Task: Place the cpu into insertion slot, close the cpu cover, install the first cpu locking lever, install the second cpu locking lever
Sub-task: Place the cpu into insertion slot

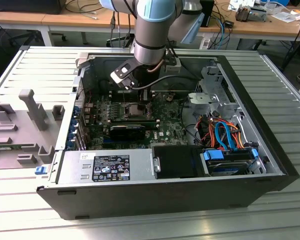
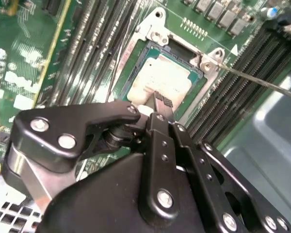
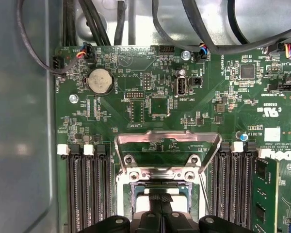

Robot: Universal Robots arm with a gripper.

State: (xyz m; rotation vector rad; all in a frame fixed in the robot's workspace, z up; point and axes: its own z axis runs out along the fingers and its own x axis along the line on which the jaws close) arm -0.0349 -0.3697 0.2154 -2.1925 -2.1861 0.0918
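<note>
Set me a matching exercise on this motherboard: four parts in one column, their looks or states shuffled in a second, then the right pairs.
1 cpu
2 cover
3 battery
4 memory slots

A round, silver
B swung open, lying back
C long, black, in rows
D seated in the slot

Pairs: 1-D, 2-B, 3-A, 4-C

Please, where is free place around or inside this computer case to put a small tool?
The table is bare at the exterior view's right of the computer case and along its front. At that view's left a grey fixture takes room. Inside is crowded: the gripper sits over the chip on the green board, and cables fill one corner.
</note>
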